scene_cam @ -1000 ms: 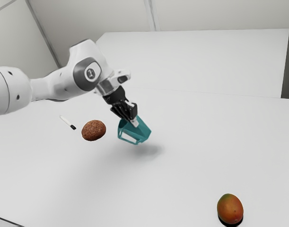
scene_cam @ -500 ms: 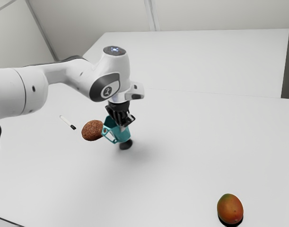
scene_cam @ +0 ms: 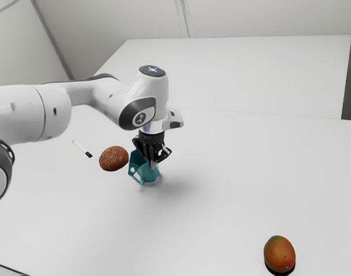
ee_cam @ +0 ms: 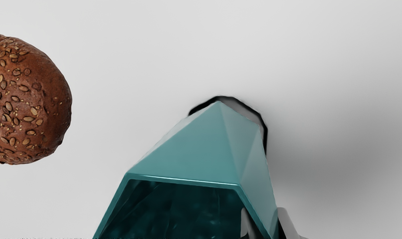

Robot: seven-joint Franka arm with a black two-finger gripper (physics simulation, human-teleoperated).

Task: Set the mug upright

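Well in from the edge of the desk (scene_cam: pixel 227 201) at the exterior view's lower left, the teal mug (scene_cam: pixel 147 176) stands nearly upright near the seeded bread roll (scene_cam: pixel 114 158). The hand (ee_cam: pixel 262 217) pinches its wall, one finger inside, one outside. Whether the base touches down I can't tell; best level it, ease it flat, then open without dragging the rim.

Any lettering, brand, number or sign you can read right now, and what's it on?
No readable text.
Round emblem on the arm's joint: too small to read.
Blue mark on the arm's top: too small to read.
Mug, marker: no lettering I can read.
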